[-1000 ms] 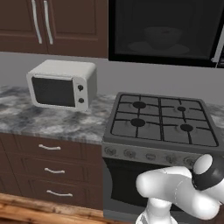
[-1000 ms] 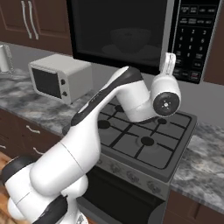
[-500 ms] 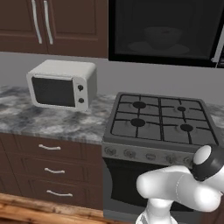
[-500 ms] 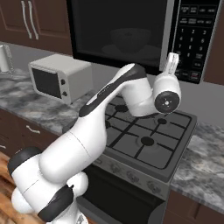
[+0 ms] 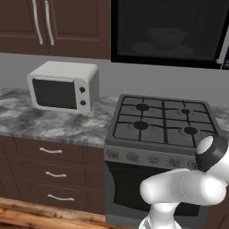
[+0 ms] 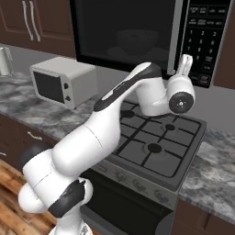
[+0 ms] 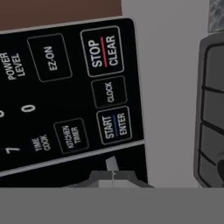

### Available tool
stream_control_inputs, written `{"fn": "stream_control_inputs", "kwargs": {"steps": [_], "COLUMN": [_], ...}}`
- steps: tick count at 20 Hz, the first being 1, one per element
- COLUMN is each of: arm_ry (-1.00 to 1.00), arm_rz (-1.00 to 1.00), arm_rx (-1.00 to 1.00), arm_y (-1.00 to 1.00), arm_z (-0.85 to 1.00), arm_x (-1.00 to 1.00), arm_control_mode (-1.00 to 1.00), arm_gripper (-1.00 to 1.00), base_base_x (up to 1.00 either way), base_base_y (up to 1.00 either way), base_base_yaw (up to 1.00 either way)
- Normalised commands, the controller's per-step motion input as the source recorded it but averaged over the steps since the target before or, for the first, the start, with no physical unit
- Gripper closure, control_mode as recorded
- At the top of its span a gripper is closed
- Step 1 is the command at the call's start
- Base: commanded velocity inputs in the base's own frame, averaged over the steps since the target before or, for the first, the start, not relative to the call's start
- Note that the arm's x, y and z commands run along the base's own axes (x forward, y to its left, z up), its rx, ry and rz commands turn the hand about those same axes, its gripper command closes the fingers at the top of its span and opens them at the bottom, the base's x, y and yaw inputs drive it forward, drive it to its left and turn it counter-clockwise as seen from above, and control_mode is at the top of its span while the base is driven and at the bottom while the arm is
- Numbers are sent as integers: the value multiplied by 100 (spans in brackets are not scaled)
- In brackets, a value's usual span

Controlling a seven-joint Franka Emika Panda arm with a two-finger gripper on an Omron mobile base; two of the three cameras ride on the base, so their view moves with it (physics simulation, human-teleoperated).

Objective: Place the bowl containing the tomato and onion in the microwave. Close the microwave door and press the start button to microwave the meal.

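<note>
The black microwave (image 6: 124, 32) hangs above the stove with its tinted microwave door (image 5: 163, 31) closed and the silver bar handle (image 6: 173, 36) at its right edge. Through the glass the bowl (image 6: 135, 40) shows faintly on the turntable, also as the dim bowl (image 5: 165, 38); its contents cannot be made out. My gripper (image 6: 186, 59) is shut with nothing in it and points up at the lower part of the keypad (image 6: 207, 32). In the hand view the shut gripper (image 7: 112, 163) sits just below the START ENTER button (image 7: 113, 125), with STOP CLEAR (image 7: 103, 51) further up.
A small white countertop box with two knobs (image 5: 62, 86) stands on the marble counter (image 5: 49, 123) to the left. The gas stove (image 5: 163, 121) lies under the microwave, with my arm (image 6: 119, 114) reaching over it. Brown cabinet doors (image 5: 53, 24) flank the microwave.
The hand has drifted a little to the right in the right base view, closer to the keypad. The gripper stayed shut and the microwave door stayed closed.
</note>
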Motion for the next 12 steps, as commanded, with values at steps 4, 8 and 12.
{"fn": "stream_control_inputs", "kwargs": {"steps": [4,8,12], "arm_ry": [0,0,0], "arm_rz": [0,0,0], "arm_rx": [1,3,1], "arm_y": [-20,-32,-29], "arm_z": [-17,-15,-16], "arm_x": [41,43,47], "arm_control_mode": [-100,-100,-100], "arm_gripper": [100,100,100], "base_base_x": [0,0,0], "base_base_y": [0,0,0], "base_base_yaw": [0,0,0]}}
